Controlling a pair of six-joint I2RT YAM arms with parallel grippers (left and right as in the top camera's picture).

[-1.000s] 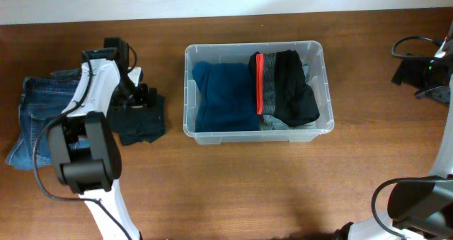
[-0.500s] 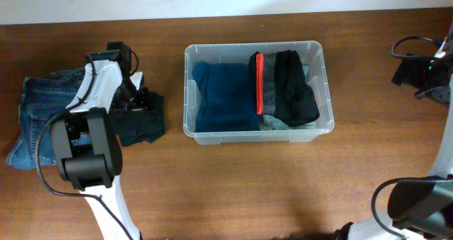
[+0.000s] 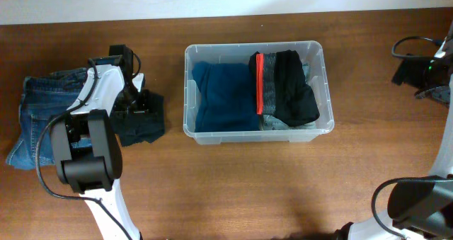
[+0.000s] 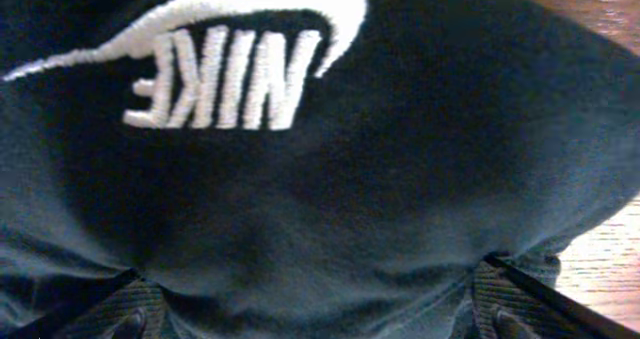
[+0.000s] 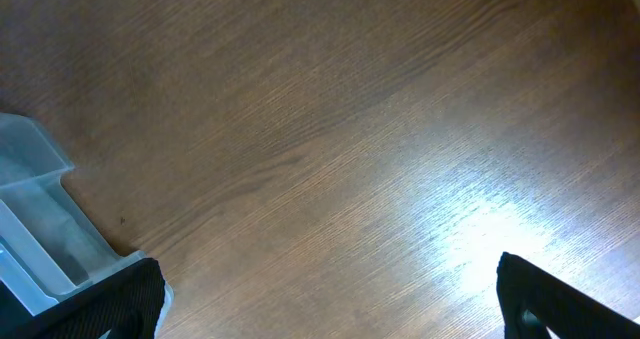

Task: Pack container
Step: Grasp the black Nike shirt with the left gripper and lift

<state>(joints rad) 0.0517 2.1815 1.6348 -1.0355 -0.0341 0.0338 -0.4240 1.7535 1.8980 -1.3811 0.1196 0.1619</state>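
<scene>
Left claw (image 4: 320,314) stands spread wide, its fingers (image 4: 128,309) pressed down on either side of a black garment (image 3: 145,123) with a white Nike logo (image 4: 215,64); we see nothing pinched between them. Right claw (image 5: 335,314) is just as wide and holds nothing, hanging over bare table (image 5: 350,129). We find the container (image 3: 188,91) mid-table, a little toward 12 o'clock, with the left claw at its 9 o'clock and the right claw well off at its 3 o'clock. Inside, a blue garment (image 3: 223,95) fills the 9 o'clock half; a black piece (image 3: 294,91) with a red band (image 3: 260,84) lies over grey cloth (image 3: 283,125) in the 3 o'clock half. Jeans (image 3: 39,120) lie at 9 o'clock of the black garment, just beside it
</scene>
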